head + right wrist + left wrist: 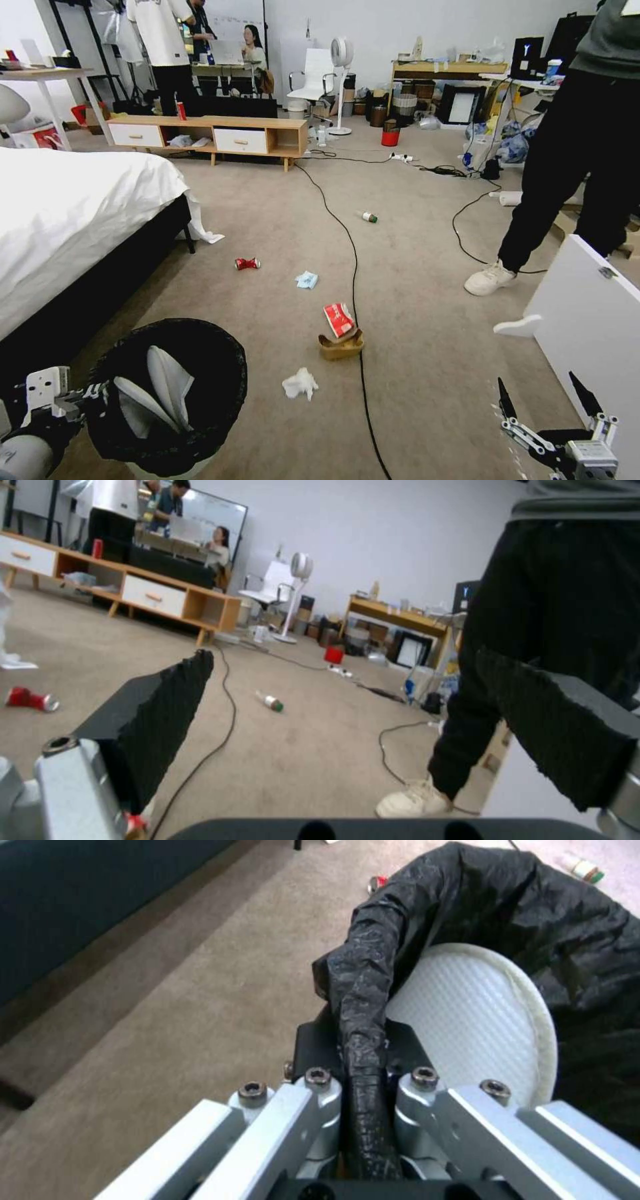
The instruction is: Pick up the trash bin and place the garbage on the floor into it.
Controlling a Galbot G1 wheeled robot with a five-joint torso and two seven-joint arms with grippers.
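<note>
Left claw (363,1080) grips the bin (170,393) rim; open right claw (550,403) lies right of the nearest tissue (300,384).

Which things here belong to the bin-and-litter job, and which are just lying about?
Job:
- black-lined round trash bin, rim clamped by left gripper
- crushed red can
- pale-blue tissue
- red-white packet behind brown paper bag
- green-capped clear bottle
- open right gripper

Lying about:
- black cable
- white-sheeted bed
- wooden TV bench
</note>
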